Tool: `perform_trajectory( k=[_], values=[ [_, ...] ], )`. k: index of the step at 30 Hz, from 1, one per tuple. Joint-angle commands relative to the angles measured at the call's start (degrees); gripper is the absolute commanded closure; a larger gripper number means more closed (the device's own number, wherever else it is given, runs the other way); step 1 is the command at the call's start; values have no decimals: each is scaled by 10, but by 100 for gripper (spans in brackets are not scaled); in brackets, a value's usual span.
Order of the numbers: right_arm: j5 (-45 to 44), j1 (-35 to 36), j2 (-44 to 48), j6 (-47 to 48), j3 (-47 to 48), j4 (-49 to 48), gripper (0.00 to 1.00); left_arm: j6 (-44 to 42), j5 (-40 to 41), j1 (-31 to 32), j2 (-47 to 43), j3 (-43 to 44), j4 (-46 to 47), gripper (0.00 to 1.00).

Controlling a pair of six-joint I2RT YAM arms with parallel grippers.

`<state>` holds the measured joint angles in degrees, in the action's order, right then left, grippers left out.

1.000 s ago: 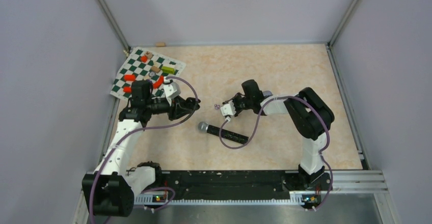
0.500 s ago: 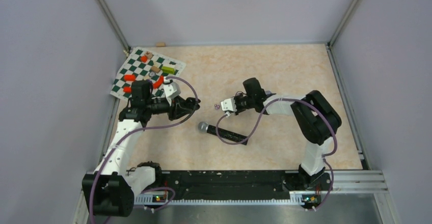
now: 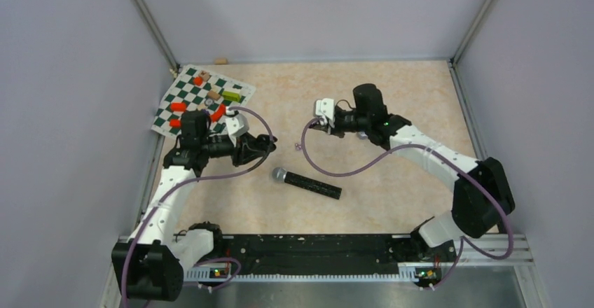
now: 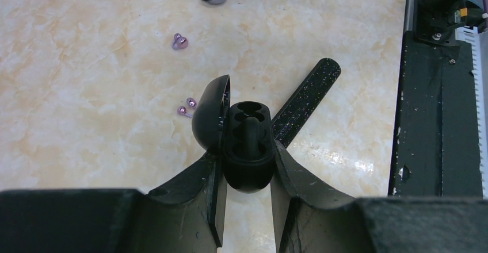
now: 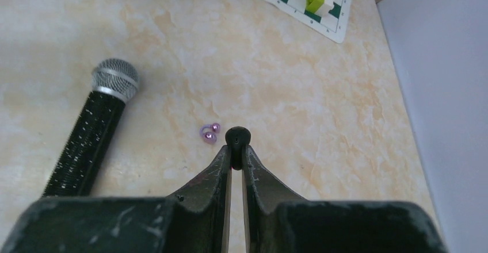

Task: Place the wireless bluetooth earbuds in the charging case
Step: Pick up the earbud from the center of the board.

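My left gripper [image 4: 247, 152] is shut on the black charging case [image 4: 248, 149], and the case's lid [image 4: 210, 112] stands open to the left. A dark rounded shape lies across the case's sockets; I cannot tell whether it is a bud. My right gripper [image 5: 236, 149] is shut on a black earbud [image 5: 237, 137] and holds it above the table. In the top view it [image 3: 313, 124] is right of the left gripper [image 3: 268, 142]. One purple earbud [image 5: 209, 133] lies just left of the right fingertips. The left wrist view shows two purple earbuds [image 4: 180, 41] [image 4: 187, 107] on the table.
A black microphone [image 3: 307, 183] lies in front of both grippers, its silver head [image 5: 115, 78] pointing left and its handle [image 4: 305, 100] beside the case. A green-white chessboard [image 3: 203, 101] with coloured blocks lies at the back left. The black base rail [image 4: 437, 92] is at the near edge.
My right arm has risen well up from the table, carrying the black earbud. The left arm and the case have stayed still.
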<state>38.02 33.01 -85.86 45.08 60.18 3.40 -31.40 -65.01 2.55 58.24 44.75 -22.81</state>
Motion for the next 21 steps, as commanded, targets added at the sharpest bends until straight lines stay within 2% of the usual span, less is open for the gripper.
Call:
perform_trajectory(
  k=[1, 4, 9, 13, 17, 21],
  values=[
    [39, -10, 69, -123, 57, 59, 91, -7, 7, 29, 1, 12, 21, 100],
    [50, -11, 107, -171, 67, 67, 91, -18, 33, 66, 21, 35, 11, 100],
    [86, -11, 161, -261, 63, 49, 92, -102, 75, 128, 92, 140, -102, 100],
    [114, -11, 201, -324, 14, -12, 92, -113, 50, 151, 135, 190, -127, 100],
    [120, -14, 235, -330, -22, -29, 92, -81, 8, 165, 139, 183, -88, 100],
    [148, -16, 238, -351, -37, -58, 93, 16, -29, 172, 127, 143, 15, 100]
  ],
)
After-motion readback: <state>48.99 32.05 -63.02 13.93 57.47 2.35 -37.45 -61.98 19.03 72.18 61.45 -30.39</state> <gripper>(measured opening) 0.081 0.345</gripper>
